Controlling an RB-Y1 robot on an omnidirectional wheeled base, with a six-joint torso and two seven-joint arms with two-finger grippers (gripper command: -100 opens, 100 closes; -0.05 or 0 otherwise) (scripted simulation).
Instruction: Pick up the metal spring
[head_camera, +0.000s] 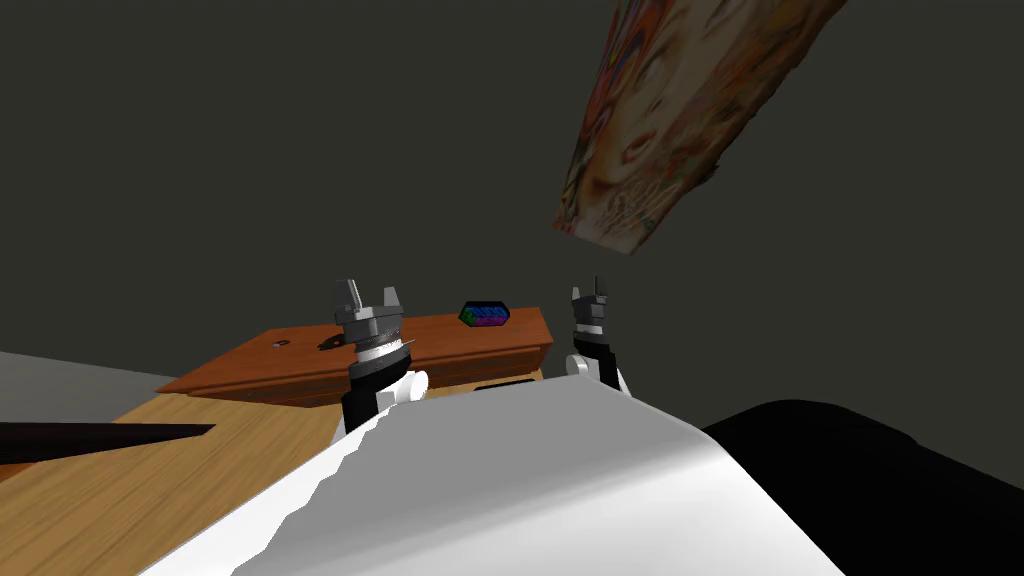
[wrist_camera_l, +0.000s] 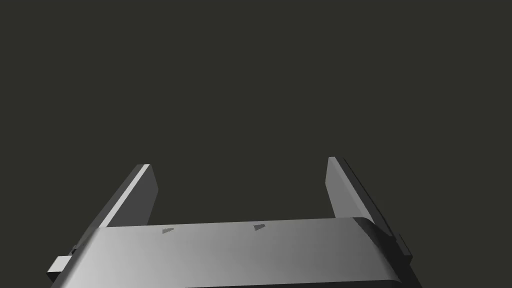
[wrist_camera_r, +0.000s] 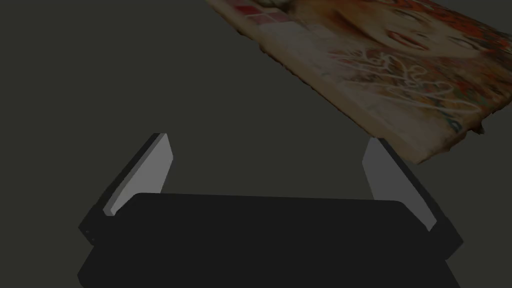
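Since neither arm reached down to the reddish-brown tabletop (head_camera: 430, 332), the step in hand looked to be the approach, with the grasp itself not begun. The metal spring (head_camera: 281, 343) I took to be the small dark thing lying near the left end of that top, about midway between its front and back edges, though it was too small to be sure. A second dark sliver (head_camera: 330, 345) lay a little further in from that end, partly behind the left arm, and could as well have been it. A many-coloured hexagonal thing (head_camera: 485, 315) sat well apart from both, by the back edge towards the right end.

The left gripper (head_camera: 369, 293) hung above the left half of the top, its two blades spread wide with nothing between them, touching nothing and pointing up and away, not down at the wood. The right gripper (head_camera: 590, 291) hung beyond the right end of the top, fingers likewise spread and empty.

The left arm stood nearer the dark things, so I judged the next move to be its own: tip the wrist so the fingers looked down at the top, carry the hand over the chosen thing, and lower it. With so small and low a target, the blades would have to straddle it squarely and come almost to the wood before closing, or they would meet above it.
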